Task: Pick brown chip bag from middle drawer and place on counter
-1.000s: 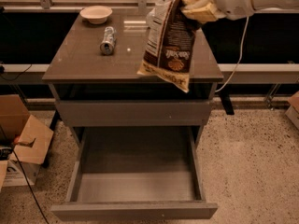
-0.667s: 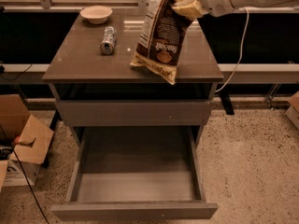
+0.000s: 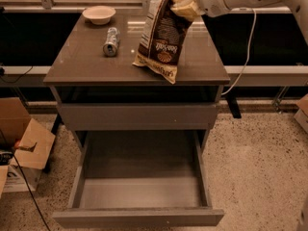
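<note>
Yellowish claw (image 3: 182,5), above the back right part of the bench (image 3: 82,64), is letting go of the top edge of the brown chip bag (image 3: 161,40). Just beneath the claw the bag hangs tilted, its lower edge touching the glossy brown top. Left of the claw in this view, a silver can (image 3: 111,41) lies on its side, with a pale bowl (image 3: 99,14) beyond it near the back edge. Far below the claw, the middle drawer (image 3: 139,177) stands pulled out. Lower left, a cardboard box (image 3: 29,148) sits on the speckled floor.
</note>
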Controlling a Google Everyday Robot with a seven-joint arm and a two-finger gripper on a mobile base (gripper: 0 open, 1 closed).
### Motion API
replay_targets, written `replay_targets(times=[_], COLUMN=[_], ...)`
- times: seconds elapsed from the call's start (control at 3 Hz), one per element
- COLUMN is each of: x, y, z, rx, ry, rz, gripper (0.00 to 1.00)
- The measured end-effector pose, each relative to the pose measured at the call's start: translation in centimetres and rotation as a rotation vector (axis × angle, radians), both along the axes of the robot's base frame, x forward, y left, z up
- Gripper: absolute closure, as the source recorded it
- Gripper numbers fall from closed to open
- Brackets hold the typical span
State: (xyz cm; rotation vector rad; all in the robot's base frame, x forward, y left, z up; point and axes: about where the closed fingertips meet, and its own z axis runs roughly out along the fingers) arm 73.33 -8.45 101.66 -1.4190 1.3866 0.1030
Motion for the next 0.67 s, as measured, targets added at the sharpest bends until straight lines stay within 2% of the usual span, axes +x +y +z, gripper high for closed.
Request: replay_targets(times=[0.33,0.67], x=[0.07,0.11], y=[0.38,0.64], z=[-0.23,-0.38], rx=[0.000,0.001], ry=[0.004,0.006], rz=[0.006,0.010], gripper=[0.50,0.27])
